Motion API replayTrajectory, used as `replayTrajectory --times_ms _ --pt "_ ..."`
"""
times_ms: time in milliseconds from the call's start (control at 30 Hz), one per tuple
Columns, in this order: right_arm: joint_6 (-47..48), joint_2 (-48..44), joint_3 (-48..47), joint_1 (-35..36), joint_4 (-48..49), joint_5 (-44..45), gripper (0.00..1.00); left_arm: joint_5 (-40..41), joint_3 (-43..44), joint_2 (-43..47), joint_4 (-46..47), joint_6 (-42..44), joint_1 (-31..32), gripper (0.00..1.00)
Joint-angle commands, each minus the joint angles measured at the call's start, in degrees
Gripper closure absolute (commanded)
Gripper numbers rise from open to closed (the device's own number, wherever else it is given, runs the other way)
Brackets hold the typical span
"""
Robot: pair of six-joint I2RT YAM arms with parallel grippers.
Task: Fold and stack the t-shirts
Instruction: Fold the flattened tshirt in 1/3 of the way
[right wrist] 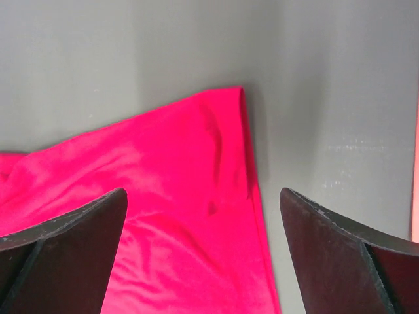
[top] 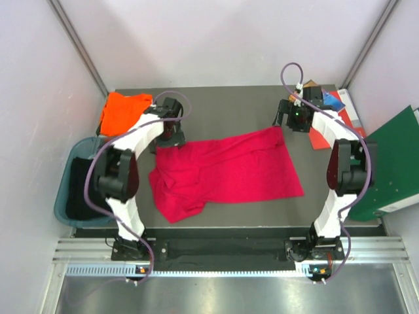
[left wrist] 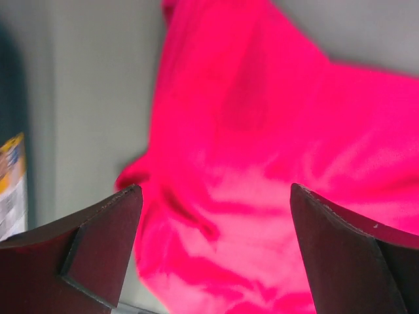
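Tabletop (top: 229, 104), grey between pale walls (top: 216, 39), bears crimson t-shirt (top: 226, 169); left pincer (left wrist: 216, 252), right pincer (right wrist: 203, 252) gape wide.

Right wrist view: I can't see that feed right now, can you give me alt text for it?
The open right pincer is poised over a corner of the crimson-red t-shirt, with its two dark fingers framing the cloth's straight hemmed edge. The shirt lies slightly rumpled on the grey table, which fills the top and right of the picture.
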State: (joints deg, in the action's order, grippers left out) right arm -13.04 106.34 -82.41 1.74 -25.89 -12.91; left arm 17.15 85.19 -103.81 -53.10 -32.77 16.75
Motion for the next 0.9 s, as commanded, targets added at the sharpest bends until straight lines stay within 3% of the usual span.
replayTrajectory --times_ms 0,233,333,367,467,500,533,567,600,700,867 --pt "0.4 5.7 -4.4 -0.4 0.8 2.0 0.00 1.1 7.6 -9.8 1.9 1.4 -1.7 0.03" --pt "-1.5 11.7 -9.4 -0.4 -0.1 4.1 0.00 -0.5 18.3 -21.6 -1.2 3.0 -5.4 0.05" --pt "-3.1 13.5 -10.7 -0.2 -0.4 4.4 0.01 -2.3 19.7 -23.9 -0.7 4.1 -7.1 0.12" --pt "-3.6 14.6 -11.4 -0.1 -0.7 4.4 0.03 -2.7 20.6 -24.6 -0.9 4.1 -7.4 0.22" --pt "-5.0 16.2 -12.2 0.5 -1.4 3.2 0.23 -4.4 22.7 -27.0 -1.6 5.6 -8.4 0.57" --pt "-5.7 16.3 -12.2 0.6 -1.4 2.5 0.39 -4.5 23.4 -28.0 -1.7 6.1 -8.6 0.91" --pt "-5.9 16.7 -12.2 0.7 -1.4 1.1 0.49 -4.2 23.9 -28.5 -2.1 6.8 -8.6 1.00" --pt "-6.5 17.4 -12.6 0.9 -1.4 0.5 0.58 -4.5 25.2 -29.0 -2.7 7.0 -8.7 1.00" --pt "-6.5 17.8 -13.0 1.2 -2.0 0.0 0.73 -4.6 26.0 -29.3 -2.8 7.3 -8.8 1.00" --pt "-6.5 19.0 -14.2 2.0 -2.9 -0.6 1.00 -5.5 28.0 -30.0 -1.7 8.3 -8.9 1.00" --pt "-7.8 18.8 -14.9 2.6 -2.5 2.4 1.00 -5.5 34.7 -32.3 -1.9 9.6 -9.0 1.00"
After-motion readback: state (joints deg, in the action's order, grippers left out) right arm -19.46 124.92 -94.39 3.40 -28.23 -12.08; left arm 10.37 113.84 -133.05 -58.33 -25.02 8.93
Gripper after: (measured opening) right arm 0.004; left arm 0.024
